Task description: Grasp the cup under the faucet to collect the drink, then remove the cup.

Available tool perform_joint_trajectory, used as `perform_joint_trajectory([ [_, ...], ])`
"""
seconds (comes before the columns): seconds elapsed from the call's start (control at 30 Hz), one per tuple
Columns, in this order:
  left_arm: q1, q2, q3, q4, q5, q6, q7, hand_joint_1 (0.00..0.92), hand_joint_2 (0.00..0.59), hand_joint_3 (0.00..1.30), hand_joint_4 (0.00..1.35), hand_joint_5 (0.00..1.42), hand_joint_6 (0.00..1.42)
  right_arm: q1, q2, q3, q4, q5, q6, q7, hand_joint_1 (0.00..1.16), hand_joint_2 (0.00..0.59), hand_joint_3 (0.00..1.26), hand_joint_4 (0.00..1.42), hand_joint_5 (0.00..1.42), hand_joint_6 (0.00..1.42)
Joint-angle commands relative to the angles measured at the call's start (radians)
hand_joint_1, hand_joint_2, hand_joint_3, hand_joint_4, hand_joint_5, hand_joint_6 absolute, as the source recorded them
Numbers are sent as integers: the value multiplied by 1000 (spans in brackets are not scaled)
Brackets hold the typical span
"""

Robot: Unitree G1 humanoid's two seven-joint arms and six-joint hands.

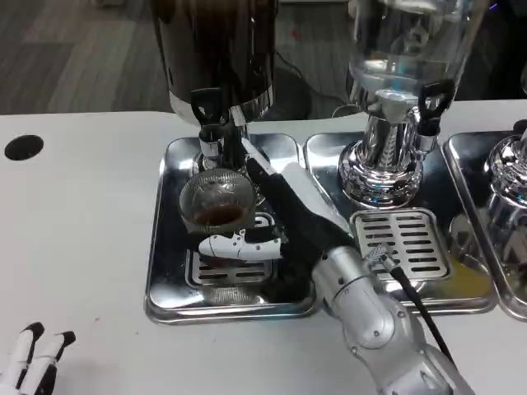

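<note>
A clear cup [217, 200] with a little brown drink at its bottom stands on the left steel tray [169, 247], right under the black faucet [206, 115] of the dark dispenser [216, 49]. My right hand [272, 210] reaches in from the lower right and wraps around the cup: white and black fingers lie behind it toward the faucet, the thumb [235, 245] crosses in front. My left hand [33, 362] hovers over the bottom-left corner of the table, holding nothing, fingers extended side by side.
A second dispenser with a clear tank [403, 41] and chrome base [381, 169] stands on the neighbouring tray [461, 164] with a slotted grille [403, 239]. A third chrome dispenser [510, 173] sits at the right edge. A black hole [23, 146] marks the table's left.
</note>
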Motion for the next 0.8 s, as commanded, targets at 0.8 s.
perform_joint_trajectory([
  [0.8,14,6,6,-6,-10,-9,-25,0,57,193,33,130,439,-21,3,10,39,-44,43,-40,734,80,59,9,37,0],
])
